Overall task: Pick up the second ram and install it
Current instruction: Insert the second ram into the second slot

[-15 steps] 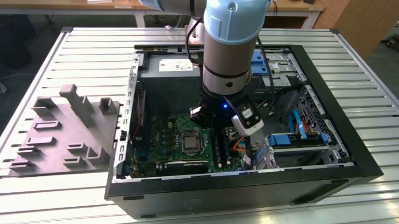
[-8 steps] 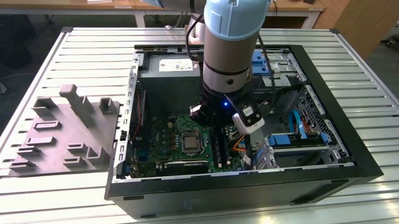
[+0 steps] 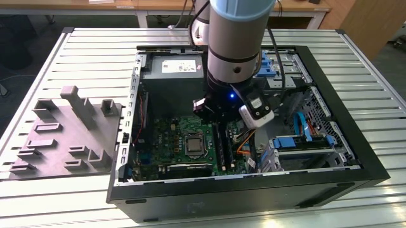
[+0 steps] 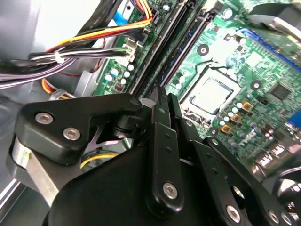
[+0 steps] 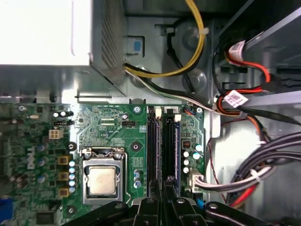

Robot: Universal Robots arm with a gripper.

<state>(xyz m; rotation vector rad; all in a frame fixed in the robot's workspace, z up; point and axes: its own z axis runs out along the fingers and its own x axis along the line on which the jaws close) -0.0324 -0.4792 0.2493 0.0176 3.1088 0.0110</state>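
My gripper (image 3: pixel 219 126) reaches down into the open computer case (image 3: pixel 330 190), over the long black memory slots (image 5: pixel 153 150) beside the processor socket (image 5: pixel 102 180). In both wrist views its black fingers (image 4: pixel 160 122) stand close together, and the gripper (image 5: pixel 165 187) is not shut on the second ram (image 5: pixel 165 155). The ram is a thin strip seen edge-on, lying along a slot line. I cannot tell whether it is seated in the slot. The gripper (image 4: pixel 157 96) points almost straight down at the board.
A grey moulded tray (image 3: pixel 63 137) lies on the slatted table at the exterior view's left. Inside the case are the power supply (image 3: pixel 174 71), bundles of cables (image 5: pixel 244 108) close beside the slots, and blue drive brackets (image 3: pixel 304 142).
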